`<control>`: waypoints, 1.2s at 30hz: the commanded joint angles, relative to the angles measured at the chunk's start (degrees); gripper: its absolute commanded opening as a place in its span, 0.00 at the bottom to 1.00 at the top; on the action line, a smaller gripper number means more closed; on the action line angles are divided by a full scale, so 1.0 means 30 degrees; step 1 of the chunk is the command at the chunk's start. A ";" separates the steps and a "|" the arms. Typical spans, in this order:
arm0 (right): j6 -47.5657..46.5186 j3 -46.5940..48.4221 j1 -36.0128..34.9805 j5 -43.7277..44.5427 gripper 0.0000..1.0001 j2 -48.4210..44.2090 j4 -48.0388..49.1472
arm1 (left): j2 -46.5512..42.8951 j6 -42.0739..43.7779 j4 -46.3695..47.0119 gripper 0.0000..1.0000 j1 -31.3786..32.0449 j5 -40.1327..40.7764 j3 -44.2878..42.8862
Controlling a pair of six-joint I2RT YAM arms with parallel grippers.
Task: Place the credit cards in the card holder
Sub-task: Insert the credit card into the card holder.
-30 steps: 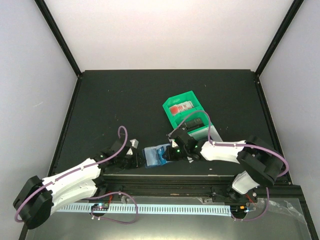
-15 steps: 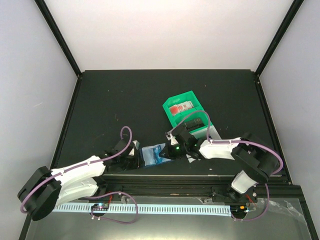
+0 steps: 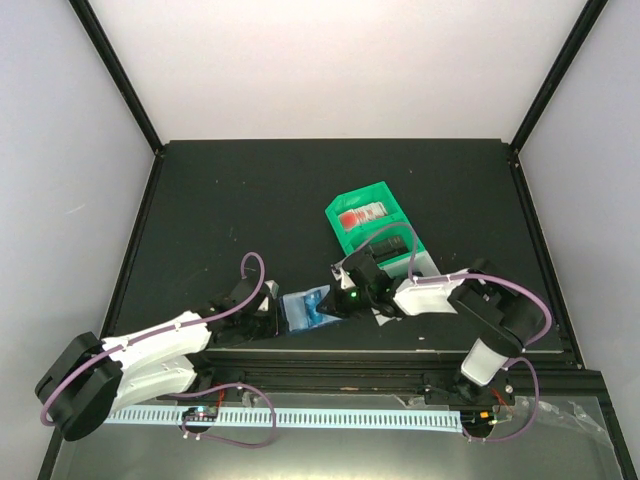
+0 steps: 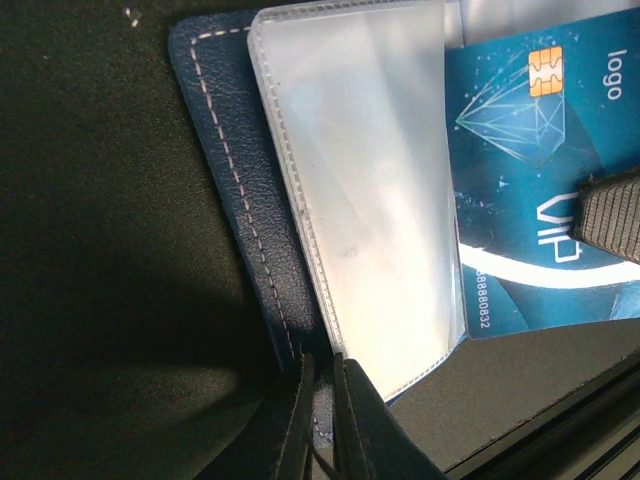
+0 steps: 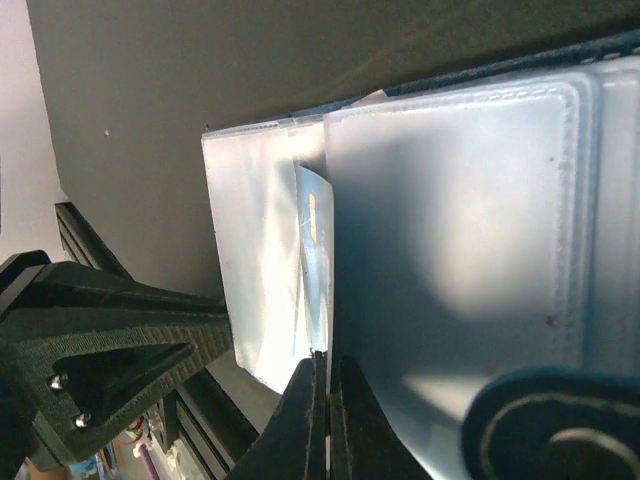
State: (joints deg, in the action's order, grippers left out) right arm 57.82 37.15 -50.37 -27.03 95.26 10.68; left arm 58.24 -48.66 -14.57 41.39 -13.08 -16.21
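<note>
The card holder [image 3: 300, 310] lies open near the table's front edge, its navy stitched cover [image 4: 235, 190] and clear sleeves [image 4: 370, 200] showing. My left gripper [image 4: 325, 400] is shut on the holder's near edge, also seen in the top view [image 3: 270, 312]. A bright blue credit card [image 4: 530, 170] with a chip and "VIP" print lies partly under a sleeve. My right gripper [image 5: 326, 385] is shut on that card, seen edge-on [image 5: 318, 270] between two sleeves [image 5: 450, 230]. It sits at the holder's right side [image 3: 335, 300]. One right fingertip [image 4: 610, 215] shows in the left wrist view.
A green bin [image 3: 345, 240] behind the right gripper holds red-and-white items [image 3: 360, 215] and a black item [image 3: 390, 246]. A white bin edge [image 3: 432, 266] sits beside it. The table's front rail [image 3: 320, 355] is close under both grippers.
The left arm shifted and the holder slid a little left. The right gripper moved left with the card, and the right elbow swung inward.
</note>
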 commanded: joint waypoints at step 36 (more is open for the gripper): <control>0.3329 -0.0948 0.0050 -0.1992 0.01 0.2340 0.5784 | -0.0036 0.0221 -0.0491 0.08 0.0062 0.0976 0.0217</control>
State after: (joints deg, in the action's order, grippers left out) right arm 64.93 34.59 -49.01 -29.23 98.37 23.20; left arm 57.69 -48.62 -15.40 41.39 -11.31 -16.21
